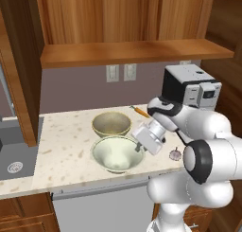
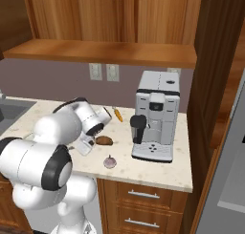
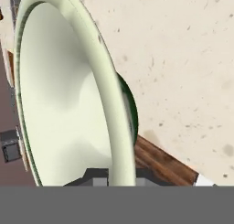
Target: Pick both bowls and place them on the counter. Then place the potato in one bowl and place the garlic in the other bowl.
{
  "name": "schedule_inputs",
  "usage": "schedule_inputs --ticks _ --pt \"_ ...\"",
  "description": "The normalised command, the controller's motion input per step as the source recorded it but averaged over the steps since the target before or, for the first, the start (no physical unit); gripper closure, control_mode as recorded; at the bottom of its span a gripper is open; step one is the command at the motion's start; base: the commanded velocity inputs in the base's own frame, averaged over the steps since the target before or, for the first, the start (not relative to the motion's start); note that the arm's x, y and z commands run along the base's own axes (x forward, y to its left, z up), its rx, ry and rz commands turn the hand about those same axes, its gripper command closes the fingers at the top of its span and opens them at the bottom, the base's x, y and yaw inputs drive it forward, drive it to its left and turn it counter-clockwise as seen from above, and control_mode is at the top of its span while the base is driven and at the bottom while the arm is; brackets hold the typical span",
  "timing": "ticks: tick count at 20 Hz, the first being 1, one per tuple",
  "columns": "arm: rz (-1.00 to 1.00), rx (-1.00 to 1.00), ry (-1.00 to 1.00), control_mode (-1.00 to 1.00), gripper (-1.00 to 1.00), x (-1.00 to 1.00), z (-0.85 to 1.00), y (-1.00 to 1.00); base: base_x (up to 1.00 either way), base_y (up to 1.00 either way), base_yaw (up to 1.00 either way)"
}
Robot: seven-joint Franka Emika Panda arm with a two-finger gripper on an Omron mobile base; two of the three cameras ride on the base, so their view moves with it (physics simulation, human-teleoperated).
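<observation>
Cream bowl [image 1: 116,154] sits at centre of the left base view on the counter [image 1: 66,136], just below the tan bowl [image 1: 111,123], and our gripper [image 3: 116,175] is clamped on its right rim. At centre of the right base view, we see the potato [image 2: 104,141] above the garlic [image 2: 110,162].
</observation>
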Motion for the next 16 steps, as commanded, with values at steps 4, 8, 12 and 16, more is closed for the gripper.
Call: schedule_inputs --ticks 4,8,12,16 --pt "-0.01 -0.13 0.0 -1.0 1.0 0.12 -0.15 -0.01 0.0 0.0 0.0" --pt "-0.04 -0.13 0.0 -1.0 1.0 0.15 -0.27 0.0 0.0 0.0 0.0" --pt "-0.05 -0.09 -0.02 -1.0 1.0 0.16 -0.29 0.0 0.0 0.0 0.0" --pt "-0.07 -0.05 -0.05 -1.0 1.0 0.24 -0.25 0.0 0.0 0.0 0.0"
